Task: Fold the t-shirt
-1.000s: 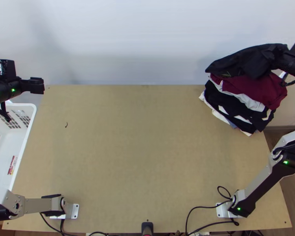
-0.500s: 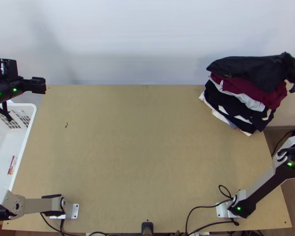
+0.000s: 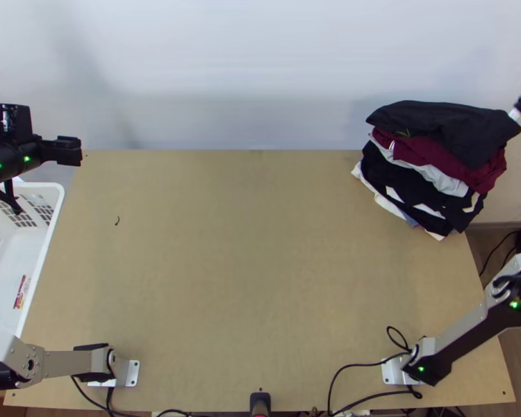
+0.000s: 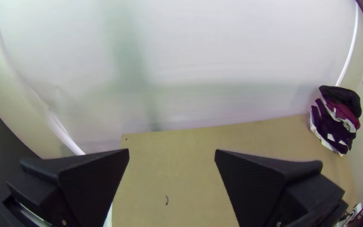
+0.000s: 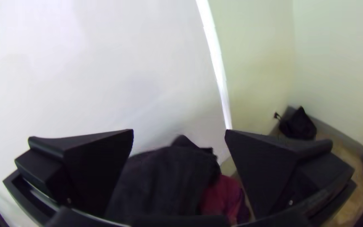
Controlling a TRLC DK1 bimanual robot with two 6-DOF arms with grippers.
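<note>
Lying on a stack of clothes (image 3: 408, 182) at the far right corner of the worktop (image 3: 246, 264), the black t-shirt (image 3: 441, 124) seems light, soft and pliable, its matt cloth drooping over maroon fabric (image 3: 419, 151). It should be pinched by an outer edge, all layers together. Left gripper (image 4: 172, 150) and right gripper (image 5: 179, 131) have fingers wide apart, holding nothing.
</note>
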